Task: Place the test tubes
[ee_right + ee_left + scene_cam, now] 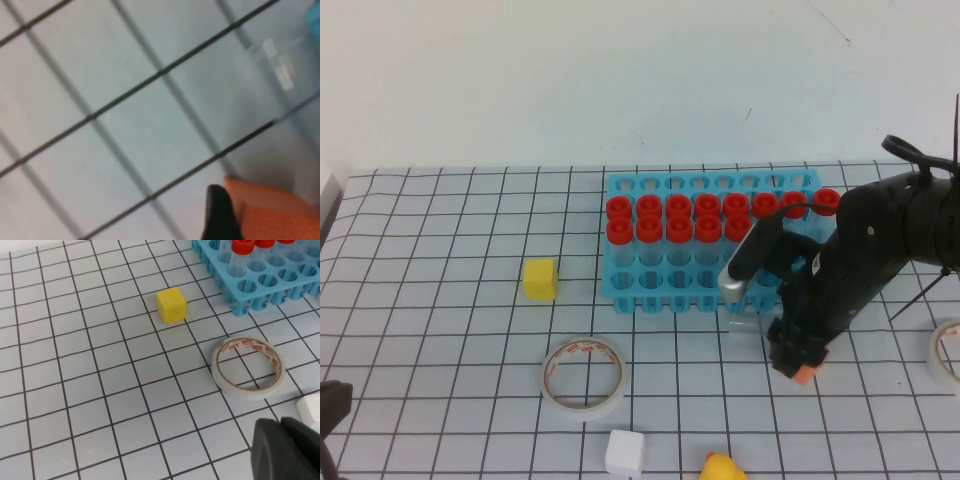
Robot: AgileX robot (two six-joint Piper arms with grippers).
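Trouble is likeliest at the near right corner of the blue rack [660, 300]. There the right end effector [798, 362] hangs low over the surface [440, 300], tipped downward, just near the rack's front wall. In the right wrist view an orange cube [270, 215] sits between its fingers, so I judge it closed and grasping the cube.

What looks like a clear test tube [748, 322] lies flat on the surface between the rack's near edge and that end effector. Its outline is faint, and I cannot tell whether it has a cap.

- **Rolling:** A round tube lying flat will roll if one pad reaches it before the other, either against the rack's foot or off to the right.
- **Slipping:** A grip taken far from the tube's middle could let the smooth wall swing or slip once it is lifted and turned upright.
- **Collision:** The arm's bulk hangs over the rack's right columns, so a careless swing could knock the red-capped standing tubes [678, 230] or drag the rack sideways.

The left end effector [330, 400] rests clenched and empty at the near left corner, well apart from the rack, and poses little risk.
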